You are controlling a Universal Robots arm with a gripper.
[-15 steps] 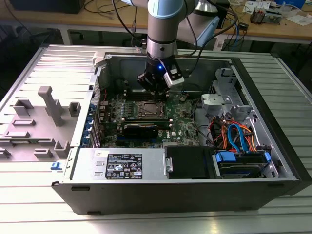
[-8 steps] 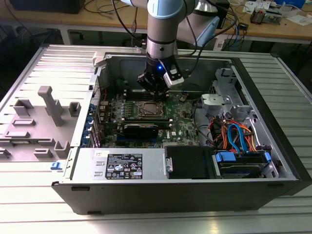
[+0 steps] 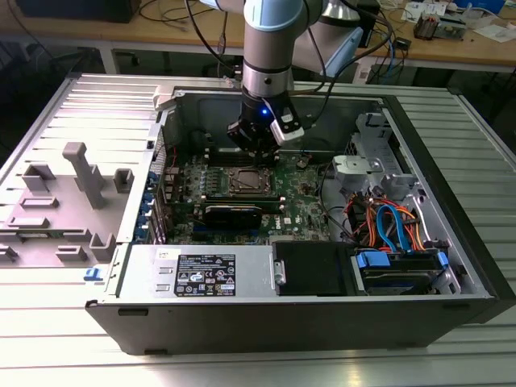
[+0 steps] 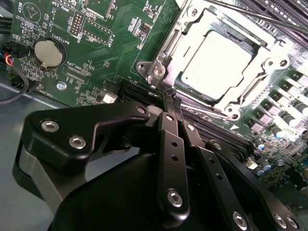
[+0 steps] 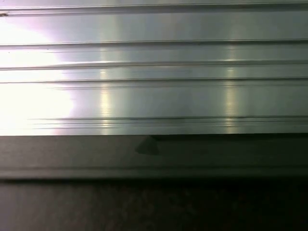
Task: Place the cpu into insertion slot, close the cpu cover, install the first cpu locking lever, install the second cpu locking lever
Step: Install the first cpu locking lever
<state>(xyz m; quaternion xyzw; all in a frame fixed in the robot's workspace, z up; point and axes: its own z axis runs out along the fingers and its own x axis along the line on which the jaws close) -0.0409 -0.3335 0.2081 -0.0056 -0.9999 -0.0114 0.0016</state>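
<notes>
Currently the gripper (image 4: 172,103) hangs low inside the open computer case (image 3: 451,242), just off the corner of the insertion slot (image 3: 247,181) on the green motherboard (image 3: 306,205); in the second wrist view its two black fingers (image 4: 168,139) lie pressed together, tips meeting with nothing between them. The cpu (image 4: 217,61) sits flat in the socket, its pale metal top showing through the window of the cpu cover (image 4: 250,89), which lies down over it, so placement and cover closing look done. A thin wire locking lever (image 4: 255,17) runs along the far side of the socket; whether it is hooked under its tab cannot be told. A second bright rod lies along the near edge, just ahead of the fingertips, and its latch state is likewise unclear. Judgement: the step in hand is a lever install, with the closed fingertips used as a pusher. To do it well, contact should be on the lever's handle end, not on the cover or the small components nearby; press down first, then sideways under the retaining hook, slowly, as the wire is springy and may slip off a narrow tip. Keep clear of the memory slots (image 4: 216,127) beside the socket and the coin cell battery (image 4: 49,53) further off. First wrist view shows ribbed bright metal above a dark band; no use for alignment.
</notes>
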